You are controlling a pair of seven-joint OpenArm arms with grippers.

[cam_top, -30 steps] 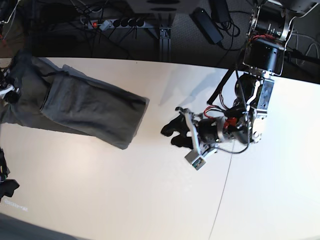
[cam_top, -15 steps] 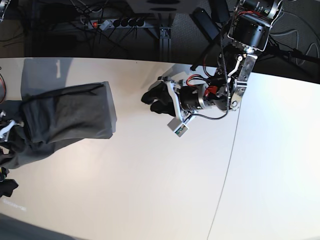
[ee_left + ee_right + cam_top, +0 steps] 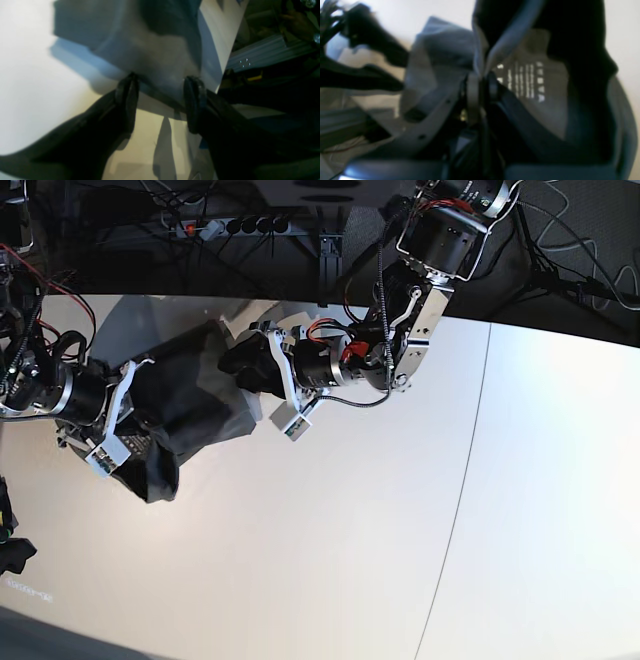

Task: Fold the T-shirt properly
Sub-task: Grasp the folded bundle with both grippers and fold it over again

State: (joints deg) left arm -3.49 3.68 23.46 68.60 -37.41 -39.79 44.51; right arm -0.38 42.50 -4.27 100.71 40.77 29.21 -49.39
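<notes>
The T-shirt is a dark olive-grey bundle, bunched up at the left of the white table. My right gripper is shut on a fold of it. In the right wrist view the fingers pinch the cloth beside the printed neck label. My left gripper reaches in from the right to the shirt's right edge. Its fingers stand wide apart in the left wrist view, with the blurred shirt just past their tips and nothing clamped between them.
Beyond the table's far edge lie a power strip and tangled cables on a dark floor. A thin seam runs down the table at the right. A dark object sits at the left front edge.
The left arm has swung left across the table, up to the shirt's edge. The right gripper has brought the shirt rightwards from the far left, and the cloth is more bunched.
</notes>
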